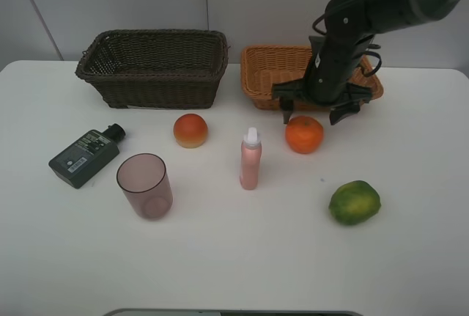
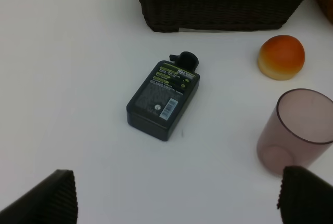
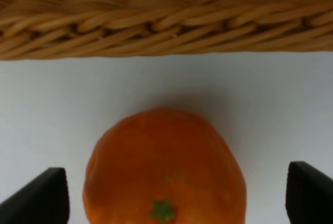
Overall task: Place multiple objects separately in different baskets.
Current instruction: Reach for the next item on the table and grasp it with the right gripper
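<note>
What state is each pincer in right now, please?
Left pincer: open, holding nothing.
Right pincer: open, poised at the tangerine, not gripping it.

Print shows only on the green bottle (image 2: 163,99), which lies flat on the tabletop (image 2: 62,78) just ahead of the left hand (image 2: 174,199). Its label (image 2: 174,76), at the cap end farther from the hand, carries short lines of yellow-green and white lettering. One white word seems to begin "Men"; the rest is too small to read. Nearer the hand sits a small white barcode (image 2: 167,108), its digits illegible.
</note>
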You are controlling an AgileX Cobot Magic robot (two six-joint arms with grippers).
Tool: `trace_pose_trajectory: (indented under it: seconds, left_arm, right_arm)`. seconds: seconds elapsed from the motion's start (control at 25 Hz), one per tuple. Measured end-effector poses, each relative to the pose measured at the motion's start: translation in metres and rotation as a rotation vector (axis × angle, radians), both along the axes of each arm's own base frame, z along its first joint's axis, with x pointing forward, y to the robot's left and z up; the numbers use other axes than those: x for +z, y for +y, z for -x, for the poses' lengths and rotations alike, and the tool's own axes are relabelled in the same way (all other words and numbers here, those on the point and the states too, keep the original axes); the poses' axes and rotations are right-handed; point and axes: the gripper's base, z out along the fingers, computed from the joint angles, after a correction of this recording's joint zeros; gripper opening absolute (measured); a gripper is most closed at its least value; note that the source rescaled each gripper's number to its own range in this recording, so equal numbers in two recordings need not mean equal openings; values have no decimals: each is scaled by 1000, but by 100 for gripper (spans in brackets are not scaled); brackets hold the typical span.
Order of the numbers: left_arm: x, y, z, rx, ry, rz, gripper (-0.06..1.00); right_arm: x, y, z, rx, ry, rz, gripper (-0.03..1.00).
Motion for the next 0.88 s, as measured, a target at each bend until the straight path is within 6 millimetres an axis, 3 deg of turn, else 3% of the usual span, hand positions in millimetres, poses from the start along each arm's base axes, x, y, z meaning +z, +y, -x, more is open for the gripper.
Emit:
trace_pose_trajectory:
  seconds: [0.88]
  left_arm:
    - [0, 0, 0, 0, 0, 0, 99]
  right_arm:
    - [-39, 8, -2, -13, 52, -3, 88]
